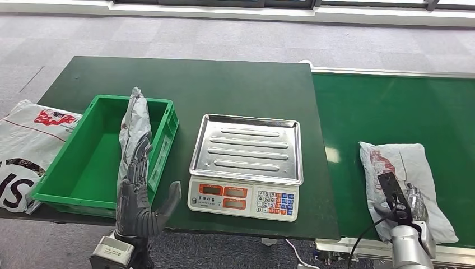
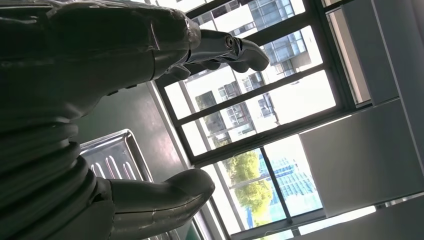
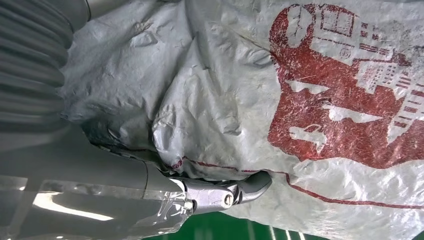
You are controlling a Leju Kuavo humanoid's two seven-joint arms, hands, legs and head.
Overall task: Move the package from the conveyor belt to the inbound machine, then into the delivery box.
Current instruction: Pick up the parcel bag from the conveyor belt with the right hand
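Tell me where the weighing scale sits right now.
In the head view the scale stands mid-table on the dark green table, between the green bin on its left and the conveyor belt on its right.

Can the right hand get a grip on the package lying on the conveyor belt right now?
Probably yes: the right hand already rests on the package on the conveyor belt, its fingers curling at the wrinkled edge, with nothing between them.
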